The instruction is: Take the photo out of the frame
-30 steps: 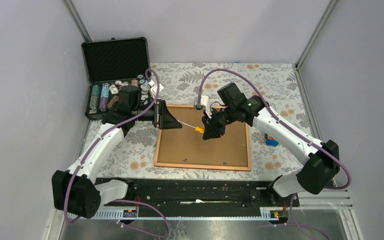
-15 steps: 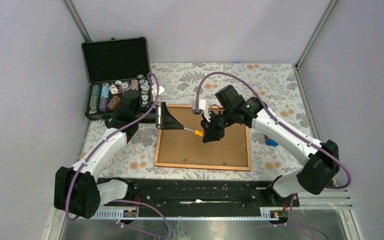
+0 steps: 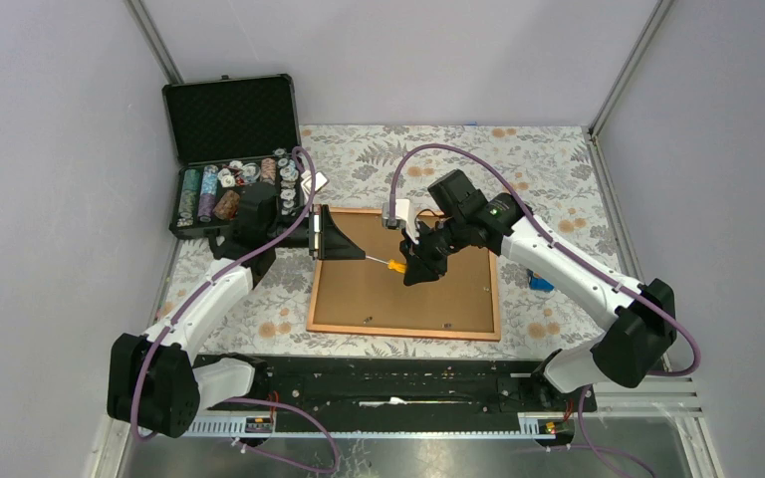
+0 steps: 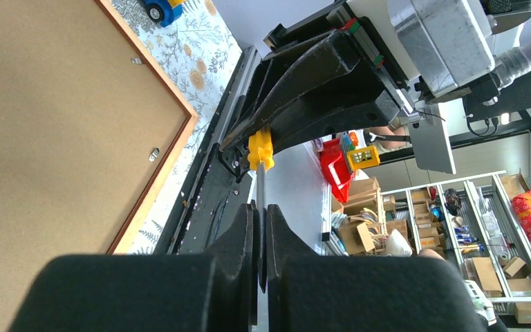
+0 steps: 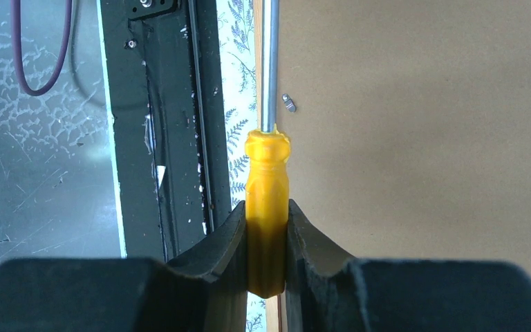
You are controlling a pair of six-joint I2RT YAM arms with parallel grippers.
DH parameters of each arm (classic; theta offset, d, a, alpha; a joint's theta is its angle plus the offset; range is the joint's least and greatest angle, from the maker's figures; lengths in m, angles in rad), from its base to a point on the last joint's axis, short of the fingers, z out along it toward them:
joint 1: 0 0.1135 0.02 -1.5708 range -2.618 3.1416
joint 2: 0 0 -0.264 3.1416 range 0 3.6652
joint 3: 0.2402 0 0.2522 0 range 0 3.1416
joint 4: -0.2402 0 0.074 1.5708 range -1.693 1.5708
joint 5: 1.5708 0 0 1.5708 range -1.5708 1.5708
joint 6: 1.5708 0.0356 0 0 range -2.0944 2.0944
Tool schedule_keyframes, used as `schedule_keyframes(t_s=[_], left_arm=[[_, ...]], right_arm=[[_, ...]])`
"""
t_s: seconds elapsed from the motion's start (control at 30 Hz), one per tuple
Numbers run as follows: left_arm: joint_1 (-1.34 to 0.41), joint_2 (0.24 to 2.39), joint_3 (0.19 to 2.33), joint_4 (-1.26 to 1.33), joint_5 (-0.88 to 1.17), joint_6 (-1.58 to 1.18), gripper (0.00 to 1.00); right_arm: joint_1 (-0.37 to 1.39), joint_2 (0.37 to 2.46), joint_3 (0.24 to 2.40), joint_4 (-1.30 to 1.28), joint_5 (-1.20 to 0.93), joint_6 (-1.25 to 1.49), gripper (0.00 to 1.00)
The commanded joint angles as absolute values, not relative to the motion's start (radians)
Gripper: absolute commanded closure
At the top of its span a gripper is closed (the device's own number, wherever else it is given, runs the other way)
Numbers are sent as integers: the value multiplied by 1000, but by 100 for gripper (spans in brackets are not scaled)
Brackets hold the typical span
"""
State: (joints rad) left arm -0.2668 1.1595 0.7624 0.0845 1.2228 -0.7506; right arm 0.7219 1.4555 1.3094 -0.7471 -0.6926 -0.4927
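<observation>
The frame (image 3: 403, 331) lies face down on the floral cloth, its brown fibreboard back (image 3: 398, 299) up with small metal clips (image 5: 288, 102) along the edges. The photo is hidden beneath that back. Above the board a screwdriver spans between both grippers. My right gripper (image 5: 267, 211) is shut on its yellow handle (image 5: 267, 180). My left gripper (image 4: 261, 211) is shut on the bare metal shaft (image 4: 260, 187), a short way from the handle (image 4: 261, 149). In the top view the left gripper (image 3: 357, 253) and right gripper (image 3: 413, 269) face each other over the frame's upper left part.
An open black case (image 3: 229, 119) with poker chips stands at the back left. A small blue toy car (image 3: 540, 283) lies right of the frame. A white part of my right arm is above the frame's far edge. The black rail (image 3: 398, 383) runs along the near side.
My left gripper has closed from open onto the screwdriver's shaft, and its arm shifted slightly right. The right gripper has kept its hold on the handle without moving.
</observation>
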Motion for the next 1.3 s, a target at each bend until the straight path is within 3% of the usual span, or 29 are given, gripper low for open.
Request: schedule_keyframes(t_s=[0.0, 0.07, 0.13, 0.23, 0.3, 0.4, 0.67, 0.93, 1.27], left_arm=[[-259, 1135, 765, 203, 1256, -771, 100], [-254, 1138, 755, 233, 1261, -800, 100], [-248, 1140, 748, 253, 1262, -816, 100], [-223, 1135, 704, 373, 1265, -902, 100], [-206, 1138, 662, 531, 1273, -1022, 100], [-196, 1155, 626, 746, 1278, -1186, 100], [-194, 1241, 548, 1471, 1177, -1664, 100], [-193, 1262, 550, 1532, 1079, -1701, 100], [-192, 1208, 535, 1349, 1060, -1546, 100]], right_arm=[[735, 1442, 1366, -767, -659, -452, 84], [734, 1446, 1376, -767, -657, -440, 79], [732, 1445, 1387, -768, -650, -429, 66], [696, 1439, 1422, -766, -644, -382, 31], [636, 1434, 1444, -748, -710, -323, 15], [520, 1412, 1441, -640, -859, -165, 4], [445, 1364, 1360, -423, -969, 47, 0], [445, 1334, 1216, -14, -1073, 410, 4], [448, 1305, 1132, 340, -1133, 732, 7]])
